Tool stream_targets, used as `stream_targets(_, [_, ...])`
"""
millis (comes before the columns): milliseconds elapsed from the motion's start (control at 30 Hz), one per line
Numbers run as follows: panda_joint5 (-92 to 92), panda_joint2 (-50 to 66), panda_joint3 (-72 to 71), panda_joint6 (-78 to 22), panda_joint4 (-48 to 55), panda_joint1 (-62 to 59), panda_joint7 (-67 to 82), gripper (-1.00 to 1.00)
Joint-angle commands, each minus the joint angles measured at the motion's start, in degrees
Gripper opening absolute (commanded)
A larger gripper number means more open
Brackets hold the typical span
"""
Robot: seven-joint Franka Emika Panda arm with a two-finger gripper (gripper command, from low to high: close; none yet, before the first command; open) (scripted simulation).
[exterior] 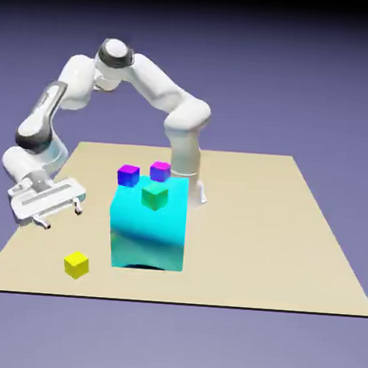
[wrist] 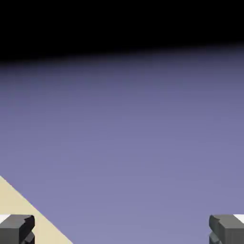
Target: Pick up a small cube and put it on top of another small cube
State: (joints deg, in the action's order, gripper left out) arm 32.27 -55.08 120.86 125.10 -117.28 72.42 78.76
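The small cube [exterior: 75,264], tiny and bright yellow, lies on the tan table near its front edge at the exterior view's left. The other small cube [exterior: 128,175], deep blue with a magenta top, shows at the upper left corner of the big cyan block [exterior: 149,231]. My gripper [exterior: 61,216] hovers over the table's left side, up and to the left of the yellow cube, clear of it. It is open and holds nothing. In the hand view the gripper [wrist: 122,232] has its fingertips [wrist: 17,228] wide apart, and no cube shows there.
A pinker magenta-purple cube [exterior: 160,171] sits just right of the blue one. A small green cube [exterior: 154,197] shows against the cyan block's upper part. The hand view holds only the backdrop and a wedge of table [wrist: 26,214] at lower left.
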Motion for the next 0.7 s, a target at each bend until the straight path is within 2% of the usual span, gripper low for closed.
stream_targets(0, [0.6,-0.4,2.1,-0.8,0.8,1.2,2.1,0.0])
stream_targets(267, [4.3,-3.0,16.1,-6.5,5.8,9.5,16.1,0.0])
stream_targets(367, [5.8,-7.6,15.9,-0.3,5.6,13.7,18.3,0.0])
stream_targets(400, [5.8,-7.6,15.9,-0.3,5.6,13.7,18.3,-1.0])
stream_targets(533, [4.3,-2.7,15.0,-6.7,6.3,8.9,15.4,-1.0])
stream_targets(667, [-1.4,0.0,10.1,-15.6,8.4,9.4,15.6,-1.0])
